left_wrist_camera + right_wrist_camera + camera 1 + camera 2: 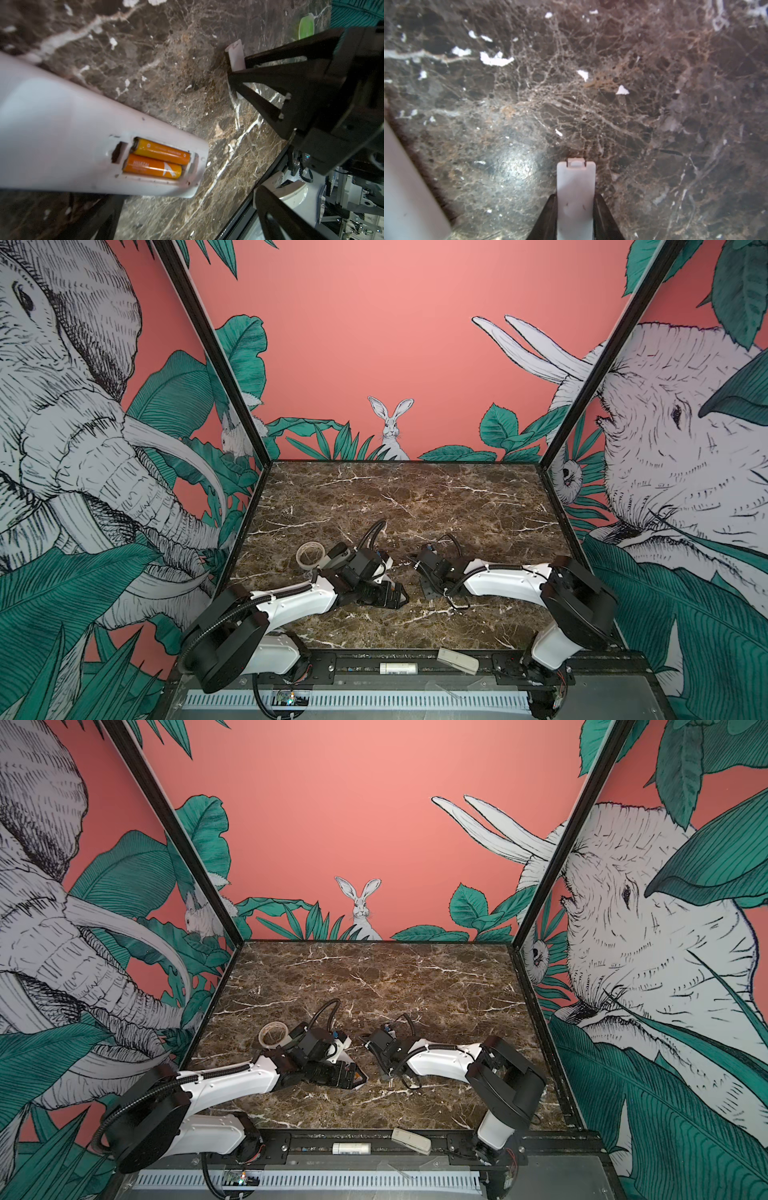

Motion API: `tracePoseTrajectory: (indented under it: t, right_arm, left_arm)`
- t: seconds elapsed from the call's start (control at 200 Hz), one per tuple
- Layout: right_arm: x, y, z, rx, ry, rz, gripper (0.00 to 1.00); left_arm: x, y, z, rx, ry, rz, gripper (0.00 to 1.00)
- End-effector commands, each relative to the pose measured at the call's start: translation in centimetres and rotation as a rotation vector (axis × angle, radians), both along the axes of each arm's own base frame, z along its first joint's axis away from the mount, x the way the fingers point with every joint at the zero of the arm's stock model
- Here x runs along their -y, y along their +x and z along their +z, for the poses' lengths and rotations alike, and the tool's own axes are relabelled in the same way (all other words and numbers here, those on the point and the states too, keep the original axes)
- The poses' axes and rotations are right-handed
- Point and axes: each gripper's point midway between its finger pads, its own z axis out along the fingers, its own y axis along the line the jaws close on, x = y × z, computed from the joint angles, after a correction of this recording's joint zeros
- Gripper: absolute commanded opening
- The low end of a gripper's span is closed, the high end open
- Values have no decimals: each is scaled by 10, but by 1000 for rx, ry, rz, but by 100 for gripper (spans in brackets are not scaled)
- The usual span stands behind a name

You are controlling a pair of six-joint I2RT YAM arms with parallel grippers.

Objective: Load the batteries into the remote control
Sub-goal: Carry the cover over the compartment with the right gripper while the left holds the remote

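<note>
At the left of the table [415,497] we see a roll of tape [309,556] lying flat, just beside the left arm [291,601]. The left jaws stand wide apart. One finger [276,212] shows well clear of the other, and we see nothing pinched between them.

Under that wrist is the remote control [72,135], plain white back up over the marble. Its compartment is uncovered at the end that points toward the right arm. The batteries [158,160] sit inside it side by side, touching along their length, with both orange bodies down in the recess. In both top views the left arm hides the remote, so we can place it only near the middle of the table's front half.

On the black front rail, about the middle, a white cylinder [398,668] lies on its side.

Right of the middle, the right jaws are closed on the battery cover [576,182]. The black fingers [548,216] press its two long edges, and its clip end sticks out past the fingertips, low over the table. The cover is apart from the remote.

Further right on the rail lies a grey block [458,660], set at a slant.
</note>
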Motion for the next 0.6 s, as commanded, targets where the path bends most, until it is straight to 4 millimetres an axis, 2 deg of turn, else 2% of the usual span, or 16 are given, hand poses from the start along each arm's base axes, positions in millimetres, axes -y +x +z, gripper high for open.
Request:
tracePoseTrajectory:
  t: [0.0, 0.23, 0.26, 0.44, 0.55, 0.595]
  right_arm:
    - [37, -15, -15, -47, -165, 10, 26]
    - [35, -9, -6, 9, -157, 86, 24]
    - [27, -6, 6, 42, -119, 112, 24]
    - [4, 3, 26, 124, -48, 266, 23]
    - [-11, 6, 37, 165, -6, 356, 22]
    - [-19, 7, 41, 178, 16, 393, 22]
  left_arm:
    - [15, 9, 15, 30, -54, 1, 99]
    - [-17, 26, 28, 145, 93, 63, 99]
    - [-20, 28, 30, 146, 95, 72, 99]
    - [-44, 33, 27, 123, 120, 137, 99]
    - [-50, 32, 22, 109, 113, 161, 99]
    - [-56, 39, 21, 104, 110, 199, 99]
